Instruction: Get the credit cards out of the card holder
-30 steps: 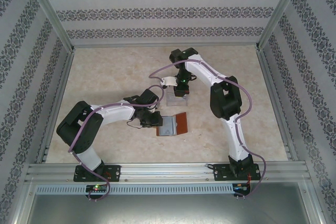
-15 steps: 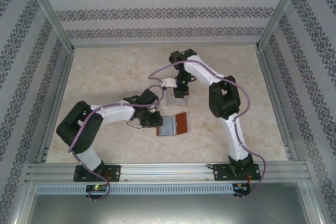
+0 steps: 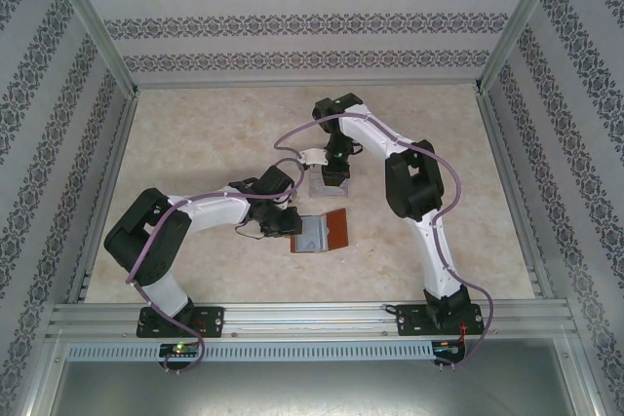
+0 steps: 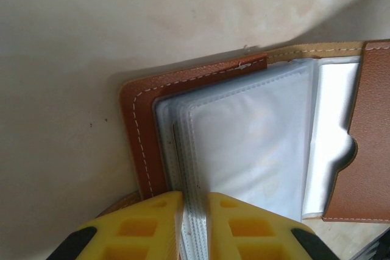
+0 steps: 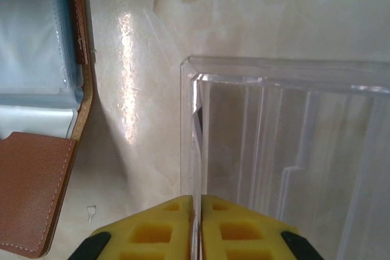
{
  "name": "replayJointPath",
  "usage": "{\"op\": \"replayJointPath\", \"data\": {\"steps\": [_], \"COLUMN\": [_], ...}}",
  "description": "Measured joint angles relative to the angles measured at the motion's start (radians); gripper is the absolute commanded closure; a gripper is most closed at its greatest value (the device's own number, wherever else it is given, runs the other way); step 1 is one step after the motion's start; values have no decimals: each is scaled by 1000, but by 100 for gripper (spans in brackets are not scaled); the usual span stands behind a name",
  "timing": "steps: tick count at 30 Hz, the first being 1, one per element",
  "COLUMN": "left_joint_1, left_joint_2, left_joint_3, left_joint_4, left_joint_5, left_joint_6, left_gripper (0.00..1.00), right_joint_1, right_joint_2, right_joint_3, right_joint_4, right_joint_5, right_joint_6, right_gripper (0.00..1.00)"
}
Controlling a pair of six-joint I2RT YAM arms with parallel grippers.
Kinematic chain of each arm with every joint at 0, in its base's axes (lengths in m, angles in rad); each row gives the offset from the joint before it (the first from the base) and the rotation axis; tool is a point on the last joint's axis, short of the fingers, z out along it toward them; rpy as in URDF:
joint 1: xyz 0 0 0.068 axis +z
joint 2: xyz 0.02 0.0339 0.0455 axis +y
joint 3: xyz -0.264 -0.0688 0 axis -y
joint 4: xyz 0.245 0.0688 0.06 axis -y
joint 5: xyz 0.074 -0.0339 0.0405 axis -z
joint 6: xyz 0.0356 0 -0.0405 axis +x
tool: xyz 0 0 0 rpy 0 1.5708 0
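Note:
The brown leather card holder (image 3: 334, 229) lies open on the table, its clear sleeves (image 4: 250, 144) fanned out from the stitched cover (image 4: 143, 132). My left gripper (image 4: 194, 202) is shut on the edge of the sleeve stack, at the holder's left side (image 3: 291, 226). My right gripper (image 5: 196, 202) is behind the holder, over the clear acrylic stand (image 3: 327, 185). Its jaws stand almost together with a thin credit card (image 5: 197, 126) edge-on between them. The card reaches down into the stand's front slot. The holder's brown flap (image 5: 36, 193) lies in front of the stand.
The clear acrylic tiered stand (image 5: 286, 132) has several stepped slots behind the card. Patterned walls and metal rails close in the pale marble-look table (image 3: 195, 133). A purple cable (image 3: 292, 133) loops between the two arms.
My right gripper has come down and a little nearer, onto the acrylic stand with the card. The left arm and the card holder have not moved.

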Motion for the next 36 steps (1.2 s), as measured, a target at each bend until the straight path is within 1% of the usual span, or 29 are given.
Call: {"op": "replayJointPath", "data": {"steps": [13,29,34,36], "left_joint_1": [0,0,0,0], "left_joint_2": [0,0,0,0], "left_joint_3": [-2,-2,-1,0], "left_joint_4": [3,3,3,3], "left_joint_5": [0,0,0,0], "left_joint_6": [0,0,0,0], "left_gripper": [81,81,81,81], "right_joint_1": [0,-1,-1,-1], "right_joint_2": [0,-1,-34,-71], "right_joint_3": [74,113,78,32], "right_joint_4": [-39,-78,-46,-10], "right_joint_5": [29,51,21,-2], "right_joint_6": [2,6,67,130], "right_gripper": [79,79,79,79]}}
